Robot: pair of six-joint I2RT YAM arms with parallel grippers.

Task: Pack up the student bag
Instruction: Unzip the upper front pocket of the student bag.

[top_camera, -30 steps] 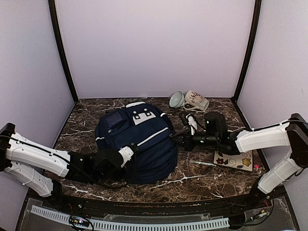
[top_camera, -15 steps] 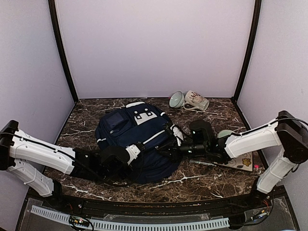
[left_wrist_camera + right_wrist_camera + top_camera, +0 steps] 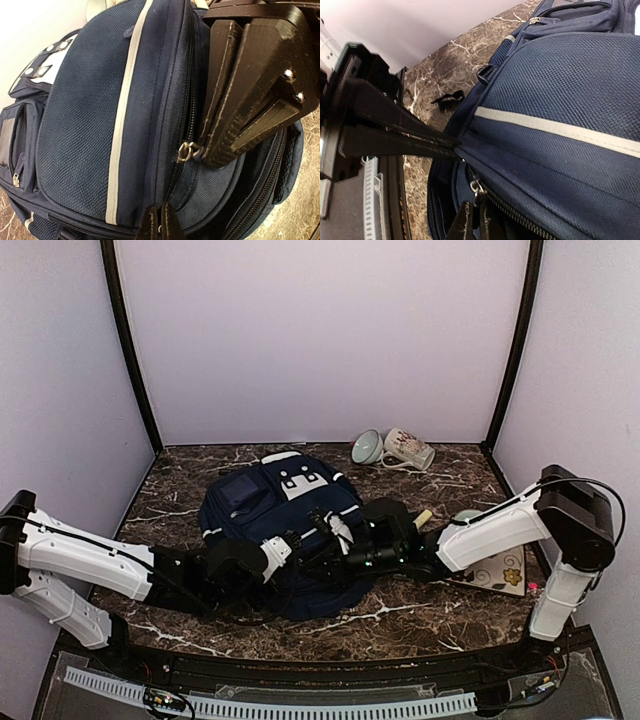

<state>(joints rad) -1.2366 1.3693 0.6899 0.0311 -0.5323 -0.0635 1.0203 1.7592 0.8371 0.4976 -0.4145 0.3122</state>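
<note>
The student bag (image 3: 285, 505) lies flat left of the worktop's (image 3: 420, 615) centre. Its long axis runs from far edge to near edge, with the white patch at the far end. A mug (image 3: 408, 449) and a bowl (image 3: 367, 447) sit at the far edge, well apart from it. Both arms reach low over the bag's near half. The right gripper (image 3: 474, 217) pinches a zip pull (image 3: 476, 187), and the left gripper (image 3: 156, 225) is closed, its tips against the seam.

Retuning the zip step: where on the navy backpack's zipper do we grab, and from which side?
Pinch the metal zipper pull, not the fabric. It dangles from the zipper along the backpack's curved edge, so probably come along the zipper line and close on the tab's flat faces, as the right gripper does now.
</note>
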